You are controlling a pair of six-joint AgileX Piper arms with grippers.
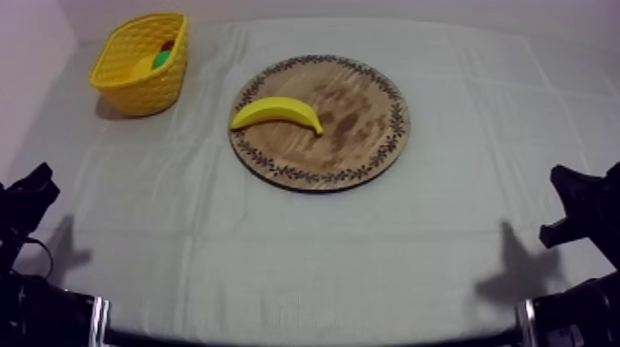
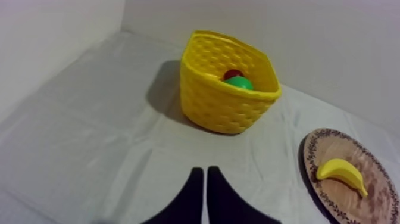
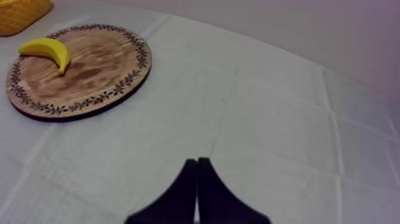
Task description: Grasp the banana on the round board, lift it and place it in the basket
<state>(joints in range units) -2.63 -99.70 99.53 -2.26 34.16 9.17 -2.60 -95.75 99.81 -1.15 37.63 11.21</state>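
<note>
A yellow banana (image 1: 275, 113) lies on the left part of the round wooden board (image 1: 355, 138) in the middle of the table. The yellow basket (image 1: 141, 65) stands at the far left and holds a small red fruit (image 2: 233, 74) and a green object (image 2: 240, 83). My left gripper (image 2: 205, 173) is shut on nothing, raised at the near left, well short of the basket. My right gripper (image 3: 197, 163) is shut too, resting at the near right, far from the board (image 3: 89, 71) and the banana (image 3: 46, 50). The banana (image 2: 342, 174) also shows beside the basket (image 2: 220, 89).
Grey-white cloth (image 1: 304, 249) covers the table, with open room in front of the board and at the right. A wall runs along the far edge behind the basket.
</note>
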